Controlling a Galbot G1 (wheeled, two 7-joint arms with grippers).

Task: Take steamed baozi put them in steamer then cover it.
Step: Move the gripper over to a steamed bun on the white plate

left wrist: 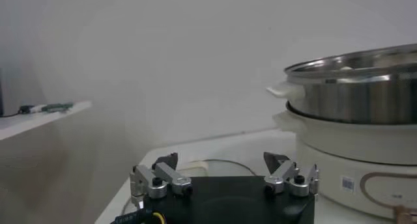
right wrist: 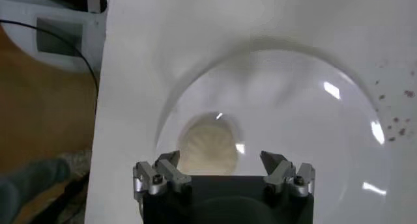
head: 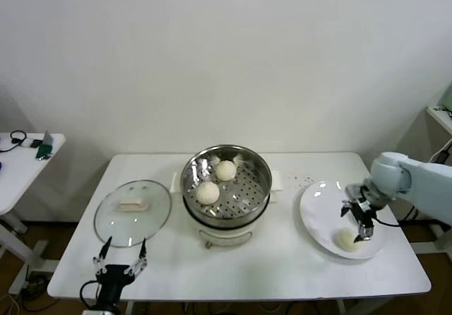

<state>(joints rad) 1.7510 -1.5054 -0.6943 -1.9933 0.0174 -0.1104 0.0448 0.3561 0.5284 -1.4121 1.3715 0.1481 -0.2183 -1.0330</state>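
The steamer (head: pixel 267 181) is a shiny steel basket on a white pot base at the table's middle. Two steamed baozi (head: pixel 225 169) (head: pixel 207 192) lie on its perforated floor. A third baozi (head: pixel 347 239) rests on the white plate (head: pixel 321 205) at the right. My right gripper (head: pixel 359 227) hangs open just above that bun, and the right wrist view shows the bun (right wrist: pixel 207 148) under the gap of the gripper (right wrist: pixel 220 157), nearer one finger. My left gripper (head: pixel 120 257) waits open at the table's front left, empty (left wrist: pixel 225 160).
The clear glass lid (head: pixel 133 212) with a cream handle lies flat on the table left of the steamer, just ahead of my left gripper. A small side table (head: pixel 28 156) with cables stands at the far left. A shelf edge (head: pixel 441 114) shows at the far right.
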